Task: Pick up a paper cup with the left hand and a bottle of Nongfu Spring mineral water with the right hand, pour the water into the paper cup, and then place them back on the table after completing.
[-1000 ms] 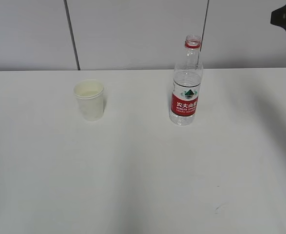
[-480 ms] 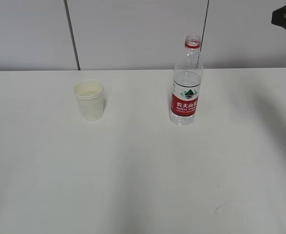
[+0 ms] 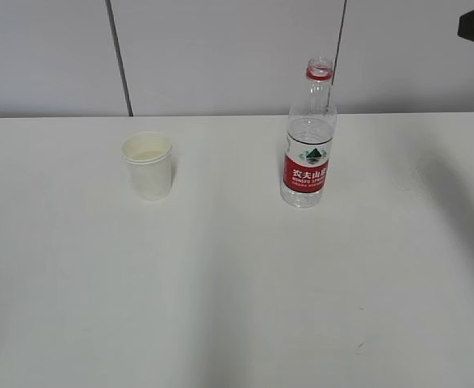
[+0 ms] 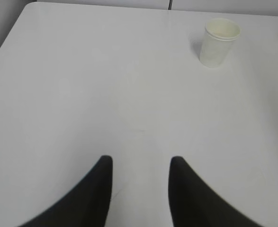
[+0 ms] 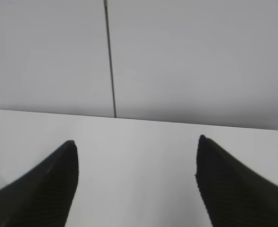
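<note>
The exterior camera is looking down at a slant across the table [image 3: 237, 283] toward the grey wall [image 3: 220, 56]. The left wrist camera is looking down from above the table, with the paper cup [image 4: 219, 41] far at upper right; both views are sharing this cup. The right wrist camera is facing the wall, low over the table's far edge.

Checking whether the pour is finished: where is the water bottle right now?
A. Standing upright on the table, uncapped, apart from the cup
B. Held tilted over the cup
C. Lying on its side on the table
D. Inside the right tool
A: the bottle stands upright and capless on the table, well apart from the paper cup, with nothing gripping it.
</note>
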`<move>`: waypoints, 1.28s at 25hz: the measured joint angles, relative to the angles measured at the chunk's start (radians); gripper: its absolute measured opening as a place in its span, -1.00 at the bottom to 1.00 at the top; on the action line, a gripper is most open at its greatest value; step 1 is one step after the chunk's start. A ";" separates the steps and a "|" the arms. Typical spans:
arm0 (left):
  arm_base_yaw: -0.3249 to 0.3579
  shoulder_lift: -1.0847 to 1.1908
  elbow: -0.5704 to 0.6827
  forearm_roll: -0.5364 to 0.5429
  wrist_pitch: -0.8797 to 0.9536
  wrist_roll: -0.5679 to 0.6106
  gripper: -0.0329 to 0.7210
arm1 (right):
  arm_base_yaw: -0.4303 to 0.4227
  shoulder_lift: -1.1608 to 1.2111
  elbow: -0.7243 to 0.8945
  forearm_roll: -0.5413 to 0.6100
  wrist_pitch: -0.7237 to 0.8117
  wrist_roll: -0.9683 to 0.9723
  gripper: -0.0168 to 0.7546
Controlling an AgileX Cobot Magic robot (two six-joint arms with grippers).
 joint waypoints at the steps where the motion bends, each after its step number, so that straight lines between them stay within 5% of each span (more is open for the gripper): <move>1: 0.000 0.000 0.000 0.000 0.000 0.000 -0.23 | 0.000 0.000 0.000 0.000 0.024 0.000 0.53; 12: 0.000 0.000 0.000 -0.001 0.000 0.000 -0.23 | 0.004 0.004 0.025 0.018 0.098 -0.026 0.53; 15: 0.000 0.000 0.000 -0.001 0.000 0.000 -0.23 | 0.024 0.004 0.052 0.137 0.095 -0.211 0.53; 27: 0.000 0.000 0.000 -0.001 0.000 0.000 -0.23 | 0.167 -0.036 0.069 1.241 0.384 -1.288 0.53; 32: 0.000 0.000 0.000 -0.003 0.000 0.000 -0.23 | 0.184 -0.159 0.070 1.534 0.533 -1.554 0.53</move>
